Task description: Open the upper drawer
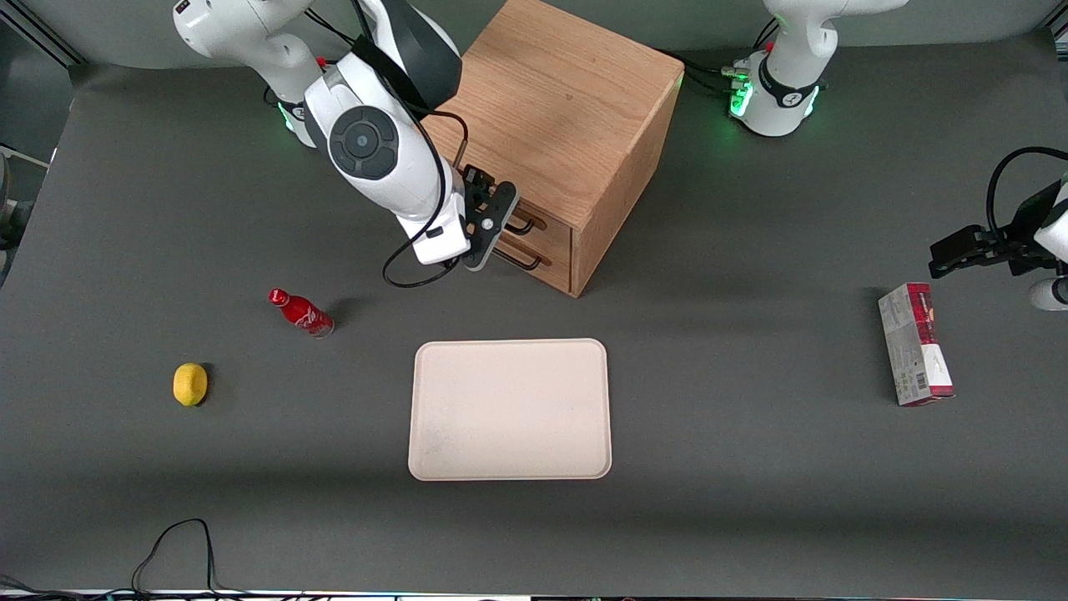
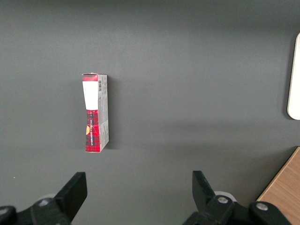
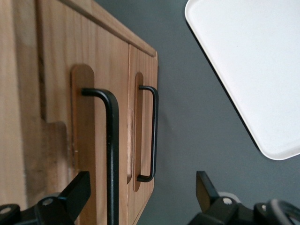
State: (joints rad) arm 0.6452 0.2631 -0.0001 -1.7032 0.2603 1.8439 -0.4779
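Oak upper drawer [image 3: 91, 140] sits shut atop the cabinet [image 1: 567, 108]. Our gripper [image 3: 140, 197] hangs open straddling its black handle [image 3: 111, 154]; we judge that stiff wire bar our firm hold, the drawer sliding lightly.

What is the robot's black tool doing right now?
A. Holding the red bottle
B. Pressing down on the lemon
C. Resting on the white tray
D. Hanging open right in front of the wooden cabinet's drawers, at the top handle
D: the tool hangs open in front of the cabinet, its fingers spread to either side of the upper drawer's handle and not yet closed on it.
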